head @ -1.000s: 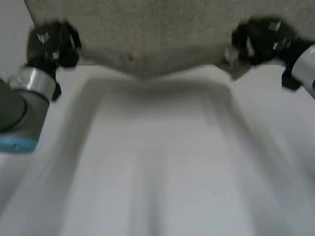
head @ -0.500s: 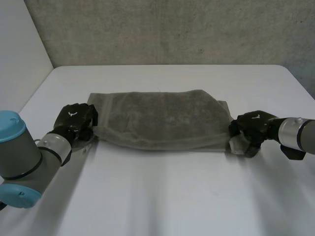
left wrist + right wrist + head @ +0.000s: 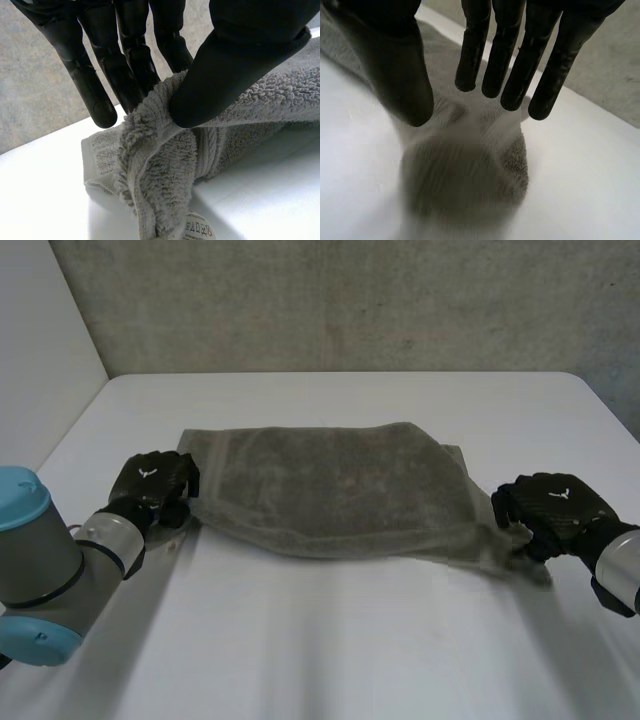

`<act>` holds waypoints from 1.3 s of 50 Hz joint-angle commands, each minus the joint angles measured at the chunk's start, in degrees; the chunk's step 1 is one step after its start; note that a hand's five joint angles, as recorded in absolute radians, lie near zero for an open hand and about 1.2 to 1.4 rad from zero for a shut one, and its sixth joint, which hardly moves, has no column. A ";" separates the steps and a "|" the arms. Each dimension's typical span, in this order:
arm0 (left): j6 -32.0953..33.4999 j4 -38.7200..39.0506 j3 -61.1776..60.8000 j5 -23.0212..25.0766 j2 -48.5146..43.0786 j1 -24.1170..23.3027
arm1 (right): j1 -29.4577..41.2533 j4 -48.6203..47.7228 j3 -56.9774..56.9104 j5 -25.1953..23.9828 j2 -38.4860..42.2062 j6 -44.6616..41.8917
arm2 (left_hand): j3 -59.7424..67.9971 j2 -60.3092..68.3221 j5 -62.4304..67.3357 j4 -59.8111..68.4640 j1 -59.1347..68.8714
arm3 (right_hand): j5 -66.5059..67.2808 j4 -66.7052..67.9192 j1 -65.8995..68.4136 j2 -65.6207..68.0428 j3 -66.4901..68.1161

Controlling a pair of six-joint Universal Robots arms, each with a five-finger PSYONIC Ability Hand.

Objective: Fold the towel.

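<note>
Left hand [image 3: 150, 483] pinching towel [image 3: 330, 490] end, right hand [image 3: 553, 508] seemingly clear

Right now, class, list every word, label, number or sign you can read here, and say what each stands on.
Round tag at the towel's hem: printed characters, partly cut off, not readable.
Sewn label on the towel: lines of print, too small to read.
Left robot hand and right robot hand: a white V-like mark on each back, no letters.
Nothing else carries text.
</note>
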 commanded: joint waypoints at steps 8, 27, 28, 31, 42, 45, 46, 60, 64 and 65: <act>0.09 0.09 -0.55 0.22 -0.10 -0.08 | 1.33 -8.55 2.69 2.82 6.99 0.51 | 10.35 10.29 12.21 10.20 13.87 | -19.70 -19.60 -19.63 -19.96 -19.66; 0.18 0.09 -1.17 0.31 0.08 -0.25 | 0.37 -8.99 9.28 3.00 4.53 -3.01 | 10.35 10.29 12.21 10.20 13.87 | -24.09 -24.00 -24.02 -24.35 -24.06; 0.18 0.09 -1.17 0.31 0.08 -0.25 | 0.37 -9.60 9.37 3.08 4.88 -3.28 | 10.35 10.29 12.21 10.20 13.87 | -23.93 -23.83 -23.86 -24.19 -23.89; 0.18 0.09 -1.17 0.31 0.08 -0.34 | 0.45 -11.96 9.63 3.35 5.15 -3.28 | 10.35 10.29 12.21 10.20 13.87 | -23.42 -23.32 -23.35 -23.68 -23.39; 0.27 0.09 -1.17 0.31 -0.01 -0.08 | 0.45 -16.90 8.76 6.95 7.35 -3.28 | 10.35 10.29 12.21 10.20 13.87 | -18.37 -18.28 -18.30 -18.63 -18.34; 0.27 0.09 -1.17 0.31 -0.01 0.01 | 0.45 -17.34 8.23 7.74 8.22 -3.19 | 10.35 10.29 12.21 10.20 13.87 | -17.71 -17.61 -17.64 -17.97 -17.67; 0.27 0.09 -1.17 0.31 -0.01 0.01 | 0.54 -17.25 7.79 7.92 8.84 -3.19 | 10.35 10.29 12.21 10.20 13.87 | -17.37 -17.27 -17.30 -17.63 -17.33; 0.27 0.09 -1.17 0.31 -0.10 0.01 | 0.54 -16.46 4.19 8.09 12.18 -2.93 | 10.35 10.29 12.21 10.20 13.87 | 8.20 8.30 8.27 7.94 8.24; 0.27 0.09 -1.17 0.31 -0.10 0.01 | 0.63 -16.46 3.92 7.66 12.27 -2.66 | 10.35 10.29 12.21 10.20 13.87 | 30.34 30.44 30.41 30.08 30.37; 0.27 0.09 -1.17 0.31 -0.10 0.01 | 0.63 -16.46 3.92 7.66 12.27 -2.66 | 10.35 10.29 12.21 10.20 13.87 | 30.35 30.45 30.42 30.09 30.38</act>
